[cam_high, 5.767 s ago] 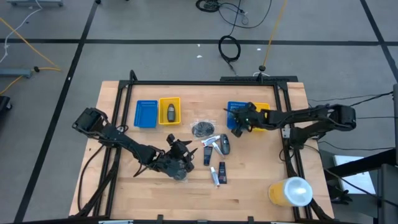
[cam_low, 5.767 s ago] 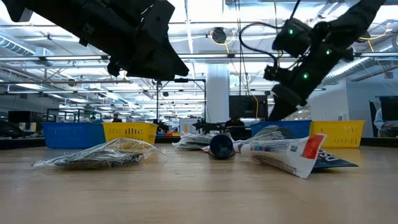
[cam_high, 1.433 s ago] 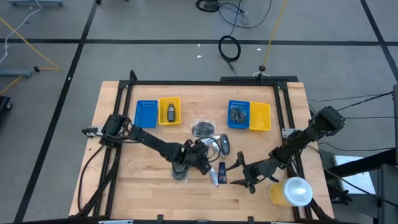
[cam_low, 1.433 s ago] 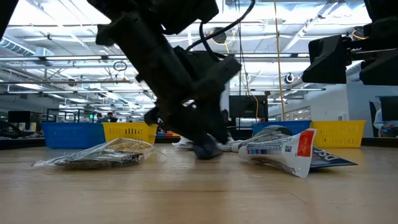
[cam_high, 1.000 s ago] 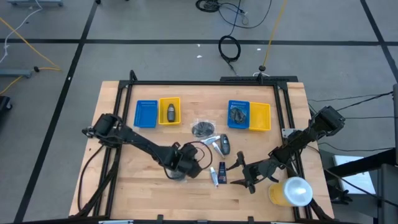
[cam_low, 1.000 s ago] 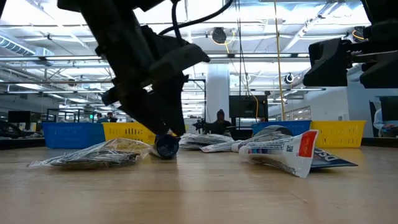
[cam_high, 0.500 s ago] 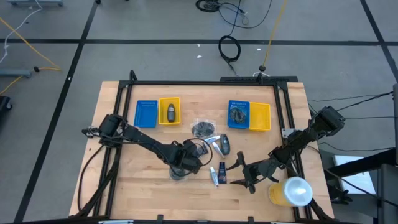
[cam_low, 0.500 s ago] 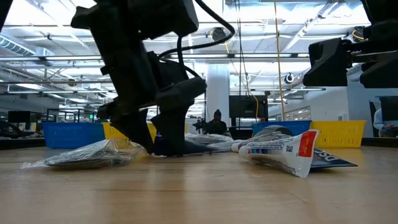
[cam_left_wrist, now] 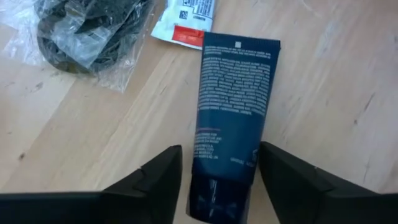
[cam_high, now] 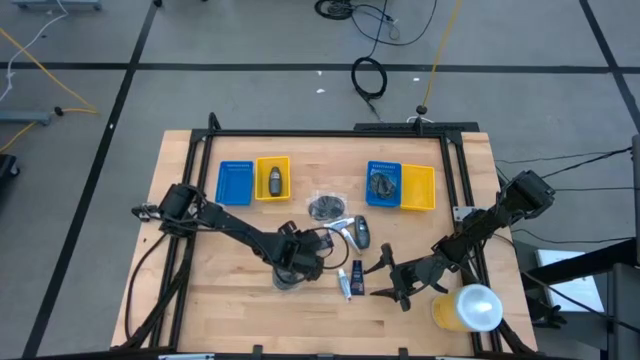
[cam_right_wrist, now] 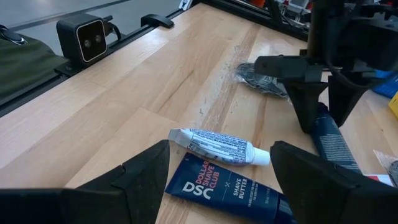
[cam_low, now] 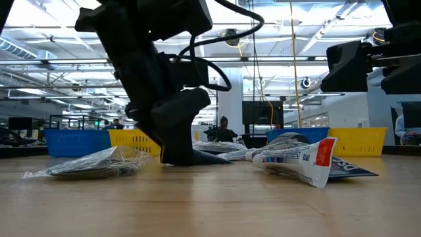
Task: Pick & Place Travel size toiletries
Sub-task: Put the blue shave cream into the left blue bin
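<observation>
Yellow tray (cam_high: 272, 179) – grey oval piece (cam_high: 273, 181) inside.

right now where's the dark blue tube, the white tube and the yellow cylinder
dark blue tube (cam_left_wrist: 231, 99), left wrist view, middle of its printed body
white tube (cam_right_wrist: 217, 146), right wrist view, middle of its body
yellow cylinder (cam_high: 478, 306), high view, its white top
</observation>
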Controlling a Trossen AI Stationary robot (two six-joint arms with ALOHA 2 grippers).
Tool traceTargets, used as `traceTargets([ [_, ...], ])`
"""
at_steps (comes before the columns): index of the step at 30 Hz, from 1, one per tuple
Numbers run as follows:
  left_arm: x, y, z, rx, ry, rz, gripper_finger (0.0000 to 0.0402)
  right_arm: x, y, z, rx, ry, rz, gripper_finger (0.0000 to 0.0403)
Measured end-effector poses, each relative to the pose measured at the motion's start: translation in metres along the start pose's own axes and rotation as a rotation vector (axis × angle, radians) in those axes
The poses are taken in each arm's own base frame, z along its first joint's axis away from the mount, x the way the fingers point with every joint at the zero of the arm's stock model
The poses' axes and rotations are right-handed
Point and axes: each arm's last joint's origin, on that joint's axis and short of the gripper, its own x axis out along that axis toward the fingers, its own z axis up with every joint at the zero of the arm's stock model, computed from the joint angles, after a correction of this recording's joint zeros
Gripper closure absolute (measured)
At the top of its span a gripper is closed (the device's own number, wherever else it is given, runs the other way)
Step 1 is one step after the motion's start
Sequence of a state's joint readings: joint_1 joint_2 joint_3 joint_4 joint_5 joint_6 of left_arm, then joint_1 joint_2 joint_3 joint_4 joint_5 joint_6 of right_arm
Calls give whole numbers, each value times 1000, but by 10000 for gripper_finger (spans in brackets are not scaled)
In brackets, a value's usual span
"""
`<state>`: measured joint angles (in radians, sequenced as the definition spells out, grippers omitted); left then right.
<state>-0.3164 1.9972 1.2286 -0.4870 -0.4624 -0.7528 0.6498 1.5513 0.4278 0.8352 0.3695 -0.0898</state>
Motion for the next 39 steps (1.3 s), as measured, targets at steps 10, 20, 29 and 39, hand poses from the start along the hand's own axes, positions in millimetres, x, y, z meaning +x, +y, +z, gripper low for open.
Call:
traceTargets([
  [10,-5,0,1,11,-34,17,294,0,0,0,-1,2,0,133],
  [20,-77,23,-3,-102,-127,161,258,0,0,-1,7,10,0,133],
  [29,-123,100,-13,-327,5,597,279,0,0,-1,15,7,0,133],
  [39,-83,185,-23,-467,293,786,275,0,0,-1,22,10,1,133],
])
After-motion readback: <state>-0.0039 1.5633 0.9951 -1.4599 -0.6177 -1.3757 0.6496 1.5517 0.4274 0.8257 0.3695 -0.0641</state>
